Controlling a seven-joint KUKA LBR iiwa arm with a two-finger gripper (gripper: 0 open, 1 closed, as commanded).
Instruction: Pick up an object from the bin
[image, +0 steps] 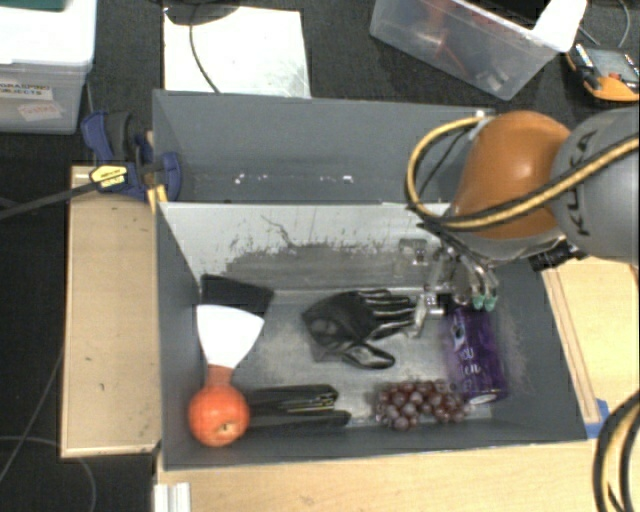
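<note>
Gripper (432, 305) sits low in the bin (300, 240), right of centre, at the edge of the black crumpled glove (345, 325) lying mid-floor, with the purple bottle (472, 355) just beside. Apart or together? Can't tell from here. The glove looks soft, light and floppy, so pinch a bunched fold; a loose edge may slip.

You have a grey metal bin (300, 262). On its floor, lower left of the frame, lies a black-and-white flat scraper with a narrow reddish handle, a round orange fruit at its end, with a long black clip-like tool (295, 408) beside it. A crumpled black glove (350, 322) sits mid-frame. At lower right, a dark red grape bunch (418, 402) lies just beside a purple cylindrical bottle (475, 360).
</note>
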